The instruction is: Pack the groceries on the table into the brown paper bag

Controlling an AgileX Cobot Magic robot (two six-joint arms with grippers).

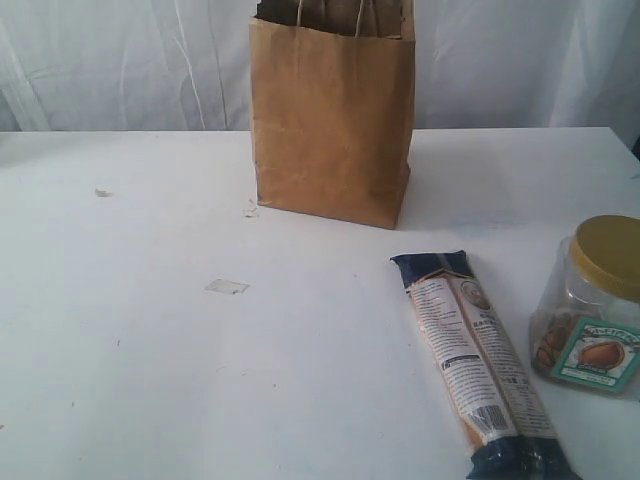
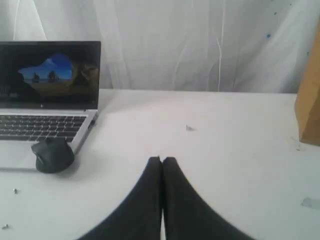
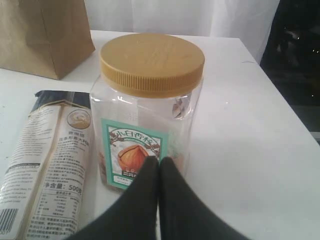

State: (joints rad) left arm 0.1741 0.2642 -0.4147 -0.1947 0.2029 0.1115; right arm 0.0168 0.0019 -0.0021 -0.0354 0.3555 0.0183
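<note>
Brown paper bag (image 1: 330, 120) stands upright at the middle of the tabletop (image 1: 150, 380), toward the far edge, mouth open, thin handles showing at the top. Long pasta packet (image 1: 475, 365) lies flat toward the near right corner, one dark end pointing toward the bag, the other at the near edge. Gold-lidded clear jar (image 1: 590, 305) stands upright just beside it, by the right edge, lid on, nut label facing me. My right gripper (image 3: 159, 160) is pressed fully together right in front of that label, gripping nothing; I cannot tell whether the tips touch the jar. My left gripper (image 2: 161, 161) is likewise closed and empty over bare tabletop, between the bag and an open laptop (image 2: 47, 95) with a black mouse (image 2: 52, 155) beside its front edge. A small pale scrap (image 1: 226, 287) lies mid-table.
</note>
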